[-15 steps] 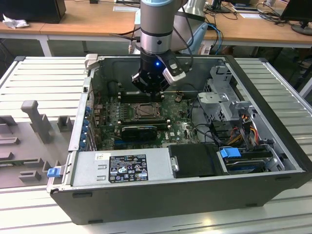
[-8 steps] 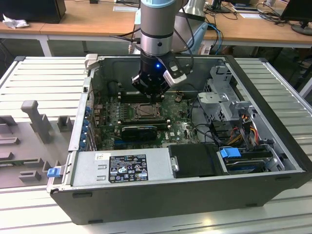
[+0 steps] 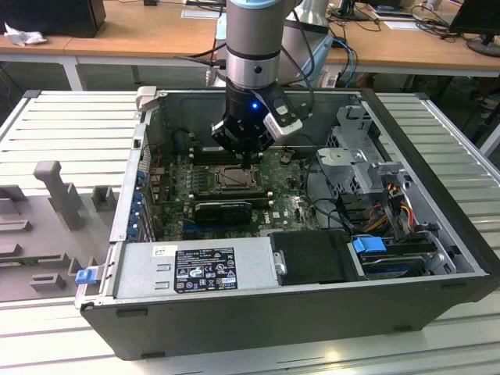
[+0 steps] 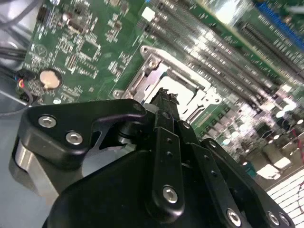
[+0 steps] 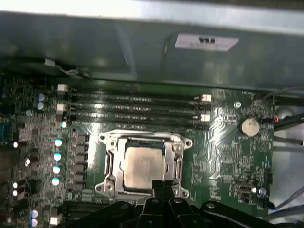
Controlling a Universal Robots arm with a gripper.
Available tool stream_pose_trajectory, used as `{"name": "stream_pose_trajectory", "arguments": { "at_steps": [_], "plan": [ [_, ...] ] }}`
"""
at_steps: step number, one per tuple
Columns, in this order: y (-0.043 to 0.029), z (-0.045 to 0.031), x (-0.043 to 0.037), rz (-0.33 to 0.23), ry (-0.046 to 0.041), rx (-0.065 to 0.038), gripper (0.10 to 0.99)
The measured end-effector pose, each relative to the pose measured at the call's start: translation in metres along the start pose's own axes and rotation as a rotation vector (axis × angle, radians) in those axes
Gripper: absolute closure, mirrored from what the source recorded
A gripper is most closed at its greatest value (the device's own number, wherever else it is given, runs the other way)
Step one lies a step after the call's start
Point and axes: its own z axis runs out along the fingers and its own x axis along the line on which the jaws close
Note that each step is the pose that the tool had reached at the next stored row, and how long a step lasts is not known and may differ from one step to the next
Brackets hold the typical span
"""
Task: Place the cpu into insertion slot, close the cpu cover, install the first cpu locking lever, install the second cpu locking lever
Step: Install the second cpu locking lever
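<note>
**So: CPU seated, cover down, gripper parked at the socket edge**

Basically an open tower case (image 3: pixel 437 258) lying on its side on a slatted white table (image 3: pixel 62 125), arm reaching straight down into it. Gripper (image 3: pixel 248 161) hanging right over the motherboard (image 3: pixel 293 205), just off the socket's 1 o'clock side in the exterior view.

Looking at the first wrist view: cpu (image 5: pixel 142 166) sitting flat in the insertion slot (image 5: pixel 110 167), pale metal top showing through the window of the cpu cover (image 5: pixel 178 161). Cover lying down flat around the chip, silver frame on all sides. Fingertips (image 5: pixel 159 186) together in a narrow black point, touching or nearly touching the frame at about 5 o'clock of the chip. Jaws pressed closed, nothing visible between them.

Second wrist view, same story from behind the black linkage: gripper (image 4: pixel 165 97) tip poking down at the edge of the silver cover (image 4: pixel 156 71), green board all around.

Other bits worth noting:
- Four long memory slots (image 5: pixel 137 107) just beyond the socket at 12 o'clock in the first wrist view
- Round coin battery (image 5: pixel 249 126) out at 2 o'clock
- Black card (image 3: pixel 225 211) near the socket in the exterior view
- Power supply (image 3: pixel 195 269) along the near wall, drive cage (image 3: pixel 355 156) toward the exterior view's right

Can't tell whether either locking lever is latched.
</note>
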Motion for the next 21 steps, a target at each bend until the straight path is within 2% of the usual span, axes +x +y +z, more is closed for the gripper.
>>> {"name": "stream_pose_trajectory", "arguments": {
  "at_steps": [2, 6, 10, 17, 19, 20, 21],
  "plan": [
    [-0.0073, -0.0002, 0.0004, 0.0, -0.0001, 0.0, 0.98],
    [-0.0085, -0.0059, 0.0004, 0.0, 0.0, 0.0, 0.98],
    [-0.0163, -0.0063, 0.0008, 0.0, 0.0, 0.0, 0.98],
    [-0.0434, -0.0066, 0.0025, 0.0, 0.0005, -0.002, 0.98],
    [-0.0484, -0.0067, 0.0028, 0.0, 0.0022, -0.005, 0.98],
    [-0.0506, -0.0068, 0.003, 0.0, 0.0027, -0.011, 0.98],
    [-0.0512, -0.0068, 0.0034, 0.0, 0.002, -0.027, 0.98]
  ]
}}
